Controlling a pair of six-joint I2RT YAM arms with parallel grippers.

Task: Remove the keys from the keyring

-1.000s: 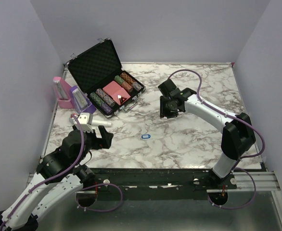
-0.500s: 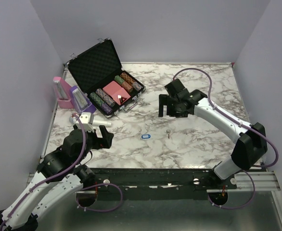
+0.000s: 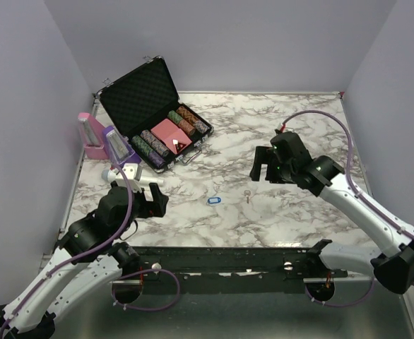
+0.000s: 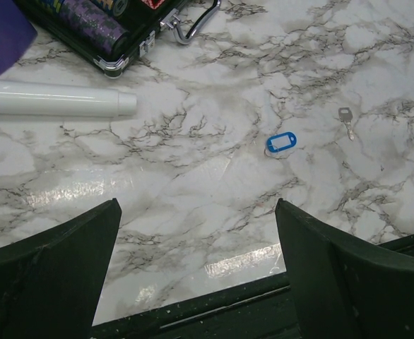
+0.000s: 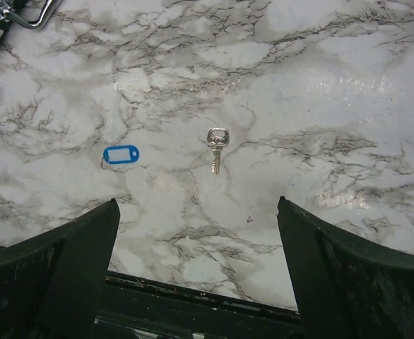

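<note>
The top camera overlooks the whole bench point(image 3: 299, 120) from the near side; both close, downward wrist views share the keyring point(image 4: 280, 144) and key point(image 4: 346, 121).

Open poker chip case point(image 3: 154, 116) on marble table point(image 3: 299, 116), far left.
Case black, lid up with foam lining; rows of striped chips point(image 3: 145, 145) flank a red card box point(image 3: 170, 134) inside. Left of case: pink upright item point(image 3: 88, 134), purple one point(image 3: 116, 147) just beside it and nearer the case. White tube point(image 4: 51, 102) lies flat just off the case's near corner, not touching.
</note>
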